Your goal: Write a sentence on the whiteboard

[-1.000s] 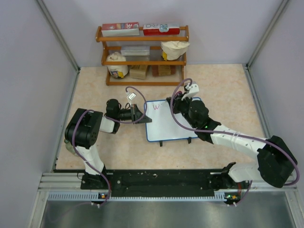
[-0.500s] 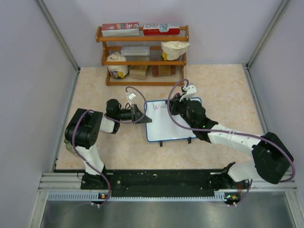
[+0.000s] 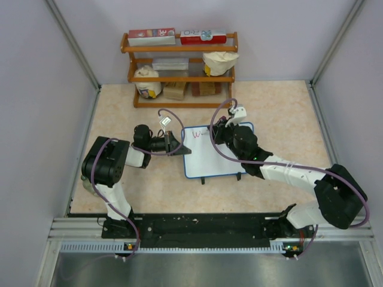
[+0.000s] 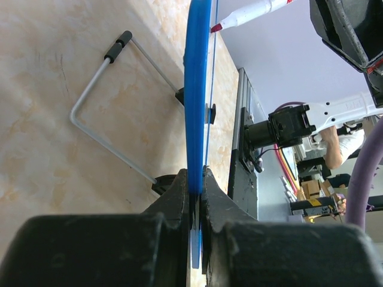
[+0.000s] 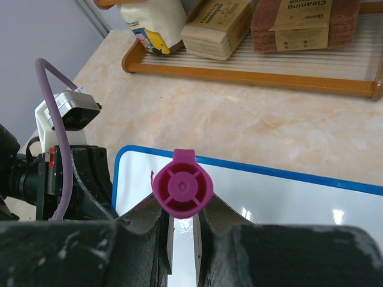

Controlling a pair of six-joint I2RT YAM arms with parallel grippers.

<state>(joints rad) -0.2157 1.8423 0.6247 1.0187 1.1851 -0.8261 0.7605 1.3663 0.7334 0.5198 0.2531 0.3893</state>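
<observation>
Beige marbled tabletop (image 3: 287,113), top view: the small glossy blue-framed whiteboard (image 3: 209,160) sits mid-table, left hand (image 3: 177,145) at its left edge, right hand (image 3: 219,133) over its far part. Left wrist view: jaws pinched tight on the blue frame. Right wrist view: fingers clamp a magenta-ended marker (image 5: 182,189) above the board's far left corner.

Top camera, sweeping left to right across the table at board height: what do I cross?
From the left: left arm → left gripper → whiteboard → right arm. The right gripper with its marker sits over the board, so unplaced.

right end effector (image 3: 216,133) + marker (image 5: 182,190): lowered slightly | elbow (image 3: 338,196): swung slightly inward
</observation>
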